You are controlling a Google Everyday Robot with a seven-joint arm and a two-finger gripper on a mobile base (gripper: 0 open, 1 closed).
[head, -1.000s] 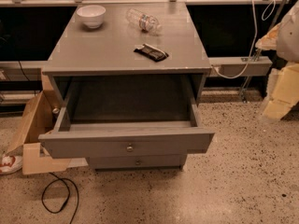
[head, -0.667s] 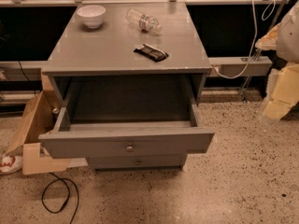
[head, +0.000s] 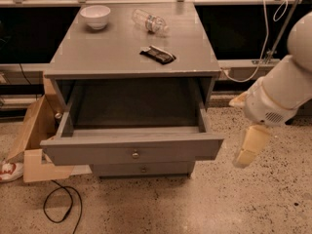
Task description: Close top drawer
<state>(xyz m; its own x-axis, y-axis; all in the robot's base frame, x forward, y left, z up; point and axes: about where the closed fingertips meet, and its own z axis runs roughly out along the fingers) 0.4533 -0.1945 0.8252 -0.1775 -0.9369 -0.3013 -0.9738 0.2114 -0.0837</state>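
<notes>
At cabinet front: top drawer (head: 131, 149) is pulled well out. Its flat grey front panel overhangs the lower drawer (head: 143, 169) beneath. A small round metal knob (head: 135, 154) sits at the centre of the panel. The drawer's inside is in shadow, with both side walls visible running back under the cabinet top (head: 112, 57).

Gripper (head: 245, 156) hangs off the drawer's right front corner. It is beside the panel but apart from it, touches neither panel nor knob, and points down toward the speckled floor (head: 195, 208). It is fully open. The white arm (head: 285, 82) comes in from the right edge of the view, above the gripper.

On the cabinet top:
- white bowl (head: 95, 16), upright, near the back left corner
- clear plastic bottle (head: 150, 21), lying on its side, near the back edge, right of centre
- dark wrapped bar (head: 157, 54), toward the front edge, right of centre
- all three sit apart from each other

On the floor:
- cardboard box (head: 34, 130) against the cabinet's left side, one flap just below the drawer's left front corner
- black cable (head: 61, 206) looped off that same corner
- white cord (head: 261, 43) hanging behind the cabinet's right side
</notes>
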